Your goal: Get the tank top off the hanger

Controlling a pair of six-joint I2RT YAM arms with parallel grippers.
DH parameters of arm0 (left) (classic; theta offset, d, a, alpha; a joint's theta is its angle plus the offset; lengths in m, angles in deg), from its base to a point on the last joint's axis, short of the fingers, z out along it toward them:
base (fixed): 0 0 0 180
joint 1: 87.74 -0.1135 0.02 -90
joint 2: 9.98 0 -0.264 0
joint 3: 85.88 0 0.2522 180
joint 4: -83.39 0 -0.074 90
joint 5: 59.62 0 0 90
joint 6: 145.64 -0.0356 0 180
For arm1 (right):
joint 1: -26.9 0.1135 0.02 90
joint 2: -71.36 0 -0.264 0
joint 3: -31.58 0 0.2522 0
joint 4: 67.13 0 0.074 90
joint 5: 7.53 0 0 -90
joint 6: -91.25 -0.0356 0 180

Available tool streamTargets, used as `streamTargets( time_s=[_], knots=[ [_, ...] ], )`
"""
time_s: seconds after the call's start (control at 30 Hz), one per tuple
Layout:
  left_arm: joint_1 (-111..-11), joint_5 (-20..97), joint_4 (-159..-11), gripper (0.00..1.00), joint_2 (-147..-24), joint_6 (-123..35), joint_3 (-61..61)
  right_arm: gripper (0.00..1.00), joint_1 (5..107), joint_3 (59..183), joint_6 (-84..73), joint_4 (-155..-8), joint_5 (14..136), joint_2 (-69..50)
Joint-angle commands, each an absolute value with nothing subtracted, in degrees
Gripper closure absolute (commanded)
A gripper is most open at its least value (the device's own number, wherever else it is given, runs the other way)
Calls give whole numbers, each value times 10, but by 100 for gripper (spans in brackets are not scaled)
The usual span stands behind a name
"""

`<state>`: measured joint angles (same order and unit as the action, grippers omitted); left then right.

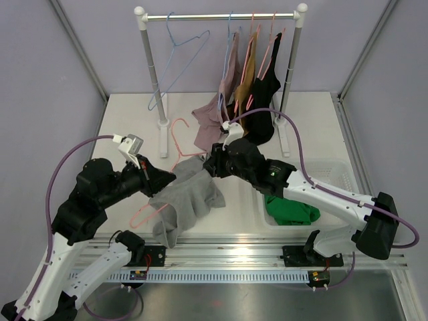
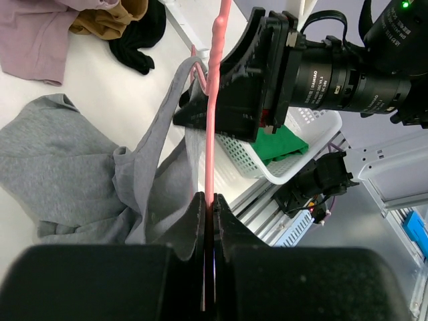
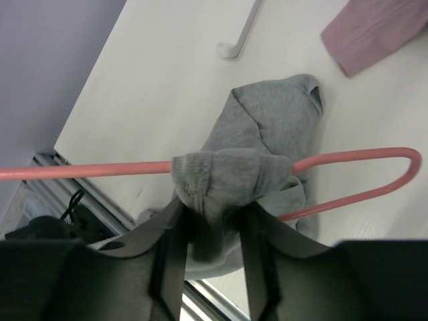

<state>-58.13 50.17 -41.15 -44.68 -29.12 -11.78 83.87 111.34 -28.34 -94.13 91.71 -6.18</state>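
Observation:
A grey tank top [image 1: 190, 197] lies crumpled on the white table, with one strap still looped over a pink wire hanger [image 1: 179, 136]. My left gripper [image 1: 164, 177] is shut on the hanger's wire [image 2: 212, 100], with the jaws [image 2: 211, 200] pinched tight on it. My right gripper [image 1: 208, 164] is closing on the bunched grey strap [image 3: 227, 177] where it wraps the hanger bar [image 3: 361, 155]; its jaws [image 3: 210, 227] have the fabric between them. The rest of the tank top [image 2: 60, 174] sags down to the table below the hanger.
A clothes rack [image 1: 221, 17] stands at the back with a bare blue hanger [image 1: 177, 47] and several hung garments. A mauve garment [image 1: 210, 117] and a black one [image 1: 264, 107] trail onto the table. A white basket [image 1: 328, 174] holding green cloth [image 1: 291, 210] sits at the right.

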Motion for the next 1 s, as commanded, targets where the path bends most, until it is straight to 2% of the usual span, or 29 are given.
streamTargets(
  time_s=[0.0, 0.03, 0.1, 0.2, 0.27, 0.37, 0.4, 0.47, 0.5, 0.53, 0.73, 0.87, 0.97],
  knots=[
    [-582, 496, -450, 100, -441, -291, -114, 62, 844, 1137, -282, -935, 1002, -54],
    [-582, 490, -445, 100, -442, -293, -114, 65, 844, 1135, -279, -937, 1007, -52],
    [-582, 471, -435, 100, -441, -299, -116, 62, 845, 1128, -278, -937, 1012, -45],
    [-582, 467, -431, 100, -442, -302, -123, 44, 845, 1118, -278, -935, 1017, -37],
    [-582, 476, -438, 100, -442, -298, -127, 42, 844, 1113, -276, -935, 1022, -35],
    [-582, 482, -443, 100, -443, -297, -132, 57, 845, 1113, -271, -939, 1030, -36],
    [-582, 482, -444, 100, -443, -296, -132, 68, 844, 1113, -268, -939, 1033, -36],
    [-582, 487, -444, 100, -444, -296, -131, 81, 843, 1115, -254, -938, 1049, -42],
    [-582, 488, -444, 100, -444, -297, -131, 94, 843, 1118, -247, -942, 1057, -45],
    [-582, 486, -443, 100, -443, -298, -131, 100, 842, 1121, -240, -949, 1067, -48],
    [-582, 478, -389, 100, -436, -331, -121, 100, 804, 1140, -211, -999, 1133, -56],
    [-582, 500, -374, 100, -416, -353, -116, 100, 717, 1122, -204, -1014, 1105, -58],
    [-582, 521, -393, 100, -393, -349, -119, 100, 699, 1120, -196, -1020, 1088, -63]
  ],
)
